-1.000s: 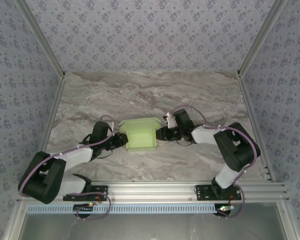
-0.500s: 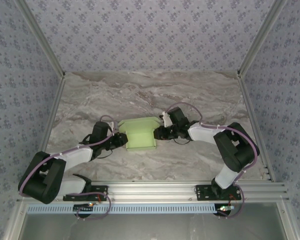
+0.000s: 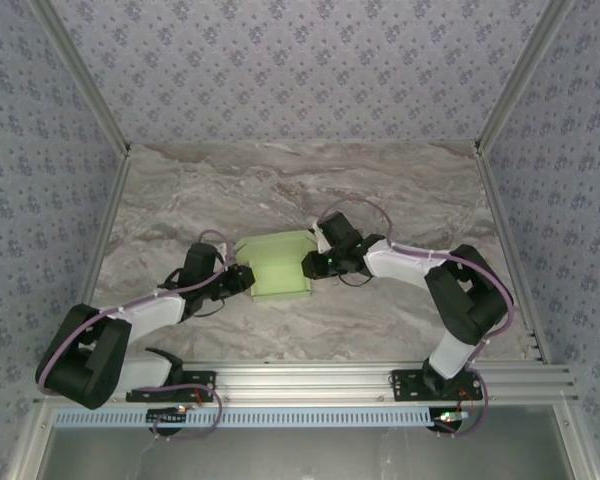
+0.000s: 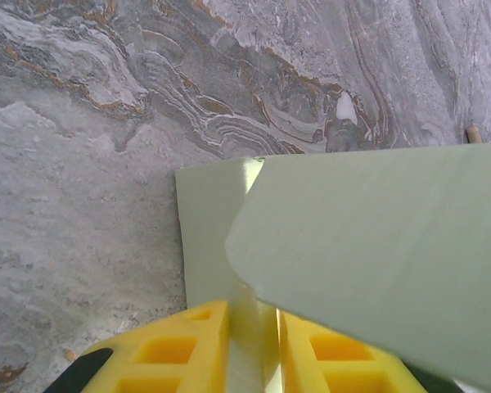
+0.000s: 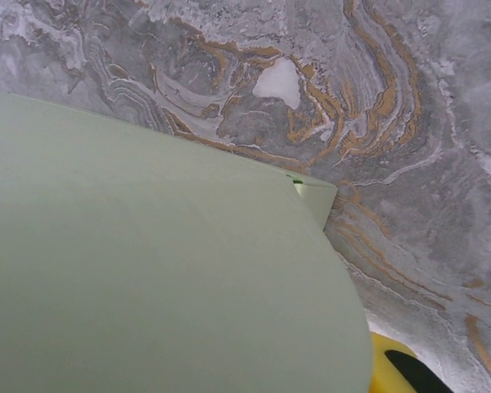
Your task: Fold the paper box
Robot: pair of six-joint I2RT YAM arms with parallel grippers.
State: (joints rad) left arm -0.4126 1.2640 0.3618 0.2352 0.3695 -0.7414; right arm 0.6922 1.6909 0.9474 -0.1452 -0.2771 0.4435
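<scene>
Left pincer pinching flap of thin matte lime paper box; right pincer: cannot tell.

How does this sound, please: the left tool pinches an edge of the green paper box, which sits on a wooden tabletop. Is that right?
Not quite: the tabletop is grey veined marble pattern, not wood, as the left wrist view shows. The left tool does pinch an edge of the paper box.

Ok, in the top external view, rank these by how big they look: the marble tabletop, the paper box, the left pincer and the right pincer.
1. marble tabletop
2. paper box
3. left pincer and right pincer: they look about alike at the box's two sides, so I won't rank them.
</scene>
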